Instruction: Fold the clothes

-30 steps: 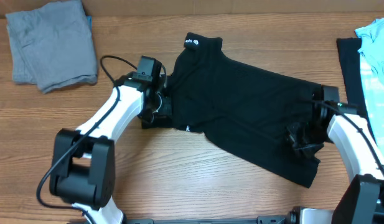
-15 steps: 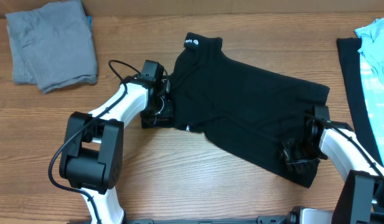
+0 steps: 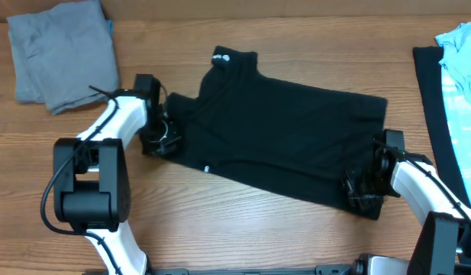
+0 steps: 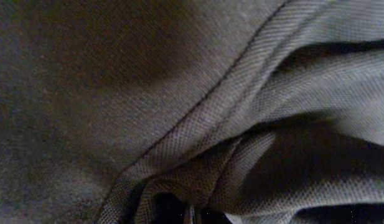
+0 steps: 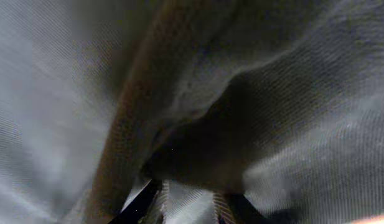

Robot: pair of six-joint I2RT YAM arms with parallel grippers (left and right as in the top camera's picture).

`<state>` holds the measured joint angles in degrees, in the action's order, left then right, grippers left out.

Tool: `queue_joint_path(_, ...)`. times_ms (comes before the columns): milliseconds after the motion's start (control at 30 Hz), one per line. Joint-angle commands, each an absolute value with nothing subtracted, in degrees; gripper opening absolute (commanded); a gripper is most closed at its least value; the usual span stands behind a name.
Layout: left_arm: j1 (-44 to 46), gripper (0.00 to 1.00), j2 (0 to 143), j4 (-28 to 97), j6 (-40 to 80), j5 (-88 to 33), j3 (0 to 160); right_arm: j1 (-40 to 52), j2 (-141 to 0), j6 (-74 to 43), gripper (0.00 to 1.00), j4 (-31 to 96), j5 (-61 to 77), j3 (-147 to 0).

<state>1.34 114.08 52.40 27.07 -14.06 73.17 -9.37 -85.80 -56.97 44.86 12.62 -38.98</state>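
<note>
Pinching the left sleeve of the black T-shirt [image 3: 281, 137] with the left gripper [image 3: 160, 139], jaws together on the cloth. Over the near right hem corner with the right gripper [image 3: 359, 195], its fingers apart. Lies spread mid wooden table [image 3: 220, 229], white logo [image 3: 222, 56] at the far neck. Sits between grey folded garment [image 3: 63, 53], far left, and light blue garment [image 3: 460, 61], far right.

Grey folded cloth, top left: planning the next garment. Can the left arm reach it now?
Probably not yet: left end effector is shut on the black T-shirt, though nothing stands between it and the grey cloth.
</note>
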Motion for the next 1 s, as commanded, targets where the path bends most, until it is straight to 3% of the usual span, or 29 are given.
queue_joint_path(0,0.0,0.04,117.2,55.4,28.4,-7.5,72.0,-11.3,-86.9,-56.9,0.29,41.1,9.0,-38.3)
queue_joint_path(267,3.9,0.04,115.4,59.4,33.3,-7.5,72.0,-18.9,-86.9,-47.9,0.33,43.4,6.1,-44.5)
queue_joint_path(433,8.7,0.04,108.4,57.8,37.1,-4.7,72.1,-22.0,-86.9,-44.6,0.41,46.5,5.8,-48.1)
queue_joint_path(700,9.7,0.06,98.4,55.5,37.3,4.0,72.2,-21.5,-86.9,-38.3,0.34,54.0,6.2,-53.0)
queue_joint_path(867,9.7,0.19,98.0,54.6,35.1,6.3,72.2,-19.5,-86.9,-36.7,0.38,53.9,6.7,-53.1)
queue_joint_path(933,9.7,0.27,98.0,54.0,30.9,6.0,73.1,-18.9,-86.9,-35.0,0.47,53.4,6.7,-54.3)
queue_joint_path(967,9.7,0.36,98.0,54.1,28.9,5.9,74.3,-18.7,-86.9,-34.4,0.56,53.5,6.8,-55.6)
